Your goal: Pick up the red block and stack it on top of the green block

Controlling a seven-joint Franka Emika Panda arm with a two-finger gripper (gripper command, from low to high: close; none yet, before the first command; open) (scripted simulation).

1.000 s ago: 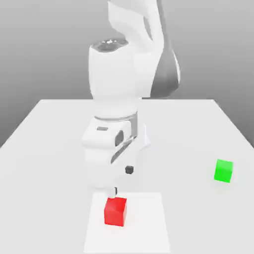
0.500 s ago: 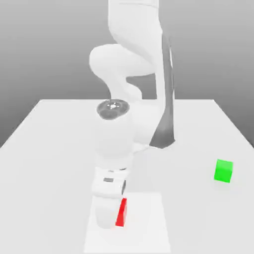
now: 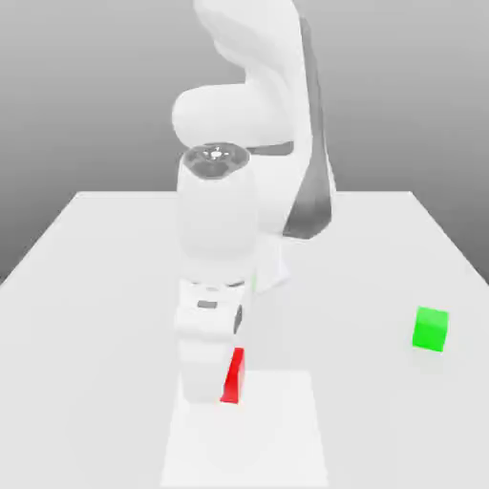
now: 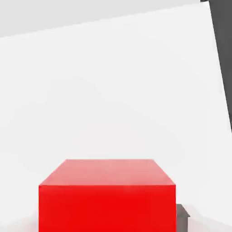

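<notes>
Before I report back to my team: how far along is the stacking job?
Done: the hand has closed on the red block.
In hand: the lift seems under way, as the block shows higher in the exterior view than a second ago, above the white patch.
Left: carry it to the green block, off to the exterior view's right with nothing on top, then lower and release it.

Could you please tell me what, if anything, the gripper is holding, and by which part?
The gripper holds the red block, apparently by two opposite side faces.
</notes>
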